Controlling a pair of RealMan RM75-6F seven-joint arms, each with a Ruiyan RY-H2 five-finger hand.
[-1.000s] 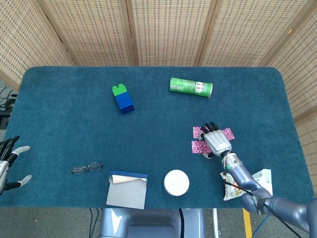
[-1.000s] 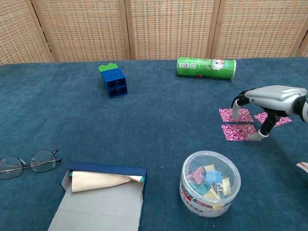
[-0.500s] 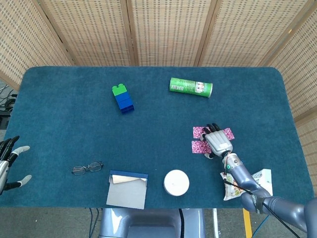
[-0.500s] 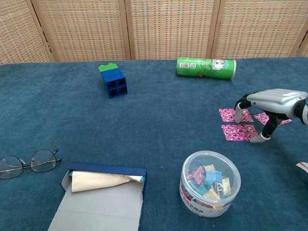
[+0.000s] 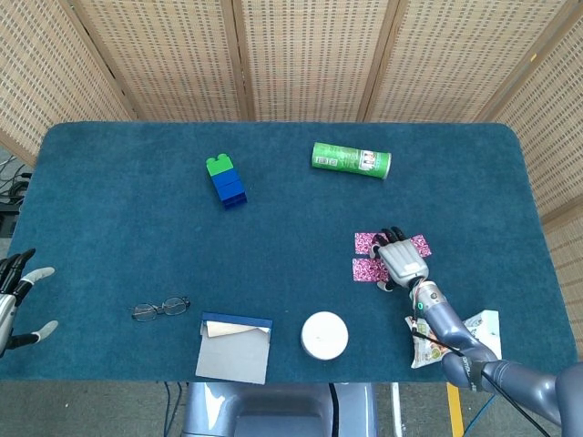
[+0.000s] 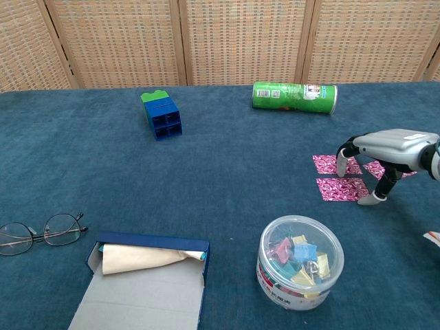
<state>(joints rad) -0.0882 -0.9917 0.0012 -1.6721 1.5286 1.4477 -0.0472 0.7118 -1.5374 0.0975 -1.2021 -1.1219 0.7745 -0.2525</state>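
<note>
- Wicker screens behind; counter (image 5: pixel 109 209) clothed in dark teal.
- Right hand (image 5: pixel 402 259) (image 6: pixel 397 146) arched palm-down over pink papers (image 5: pixel 369 258) (image 6: pixel 340 178), well toward the right edge.
- Fingers (image 6: pixel 342 149) curved downward and spread, tips at the papers; thumb tip down at the right end of the near sheet. Cannot tell whether the tips press the sheets or stand just above. Nothing gripped.
- Three pink patterned sheets flat on the counter: two showing left of the fingers, one peeking out on the far right side under the hand.
- Green can (image 5: pixel 352 160) (image 6: pixel 294 97) lying on its side, well beyond the fingers, toward the far edge.
- Round clear tub (image 5: pixel 324 335) (image 6: pixel 300 271) of coloured clips nearer the front edge, left of the right fingers, apart from the papers.
- White packet (image 5: pixel 478 330) by the right forearm, at the front right edge.
- Left hand (image 5: pixel 16 296) at the far left front edge, fingers apart, holding nothing, seen in the head view only.
- Glasses (image 5: pixel 160 309) (image 6: pixel 38 231) nearest the left fingers, to their right, lying flat.
- Blue box (image 5: pixel 236 348) (image 6: pixel 146 282) with grey flap open, cream cloth inside, between glasses and tub.
- Blue block stack (image 5: pixel 226 182) (image 6: pixel 162 115) topped with green, far from both hands, toward the back.
</note>
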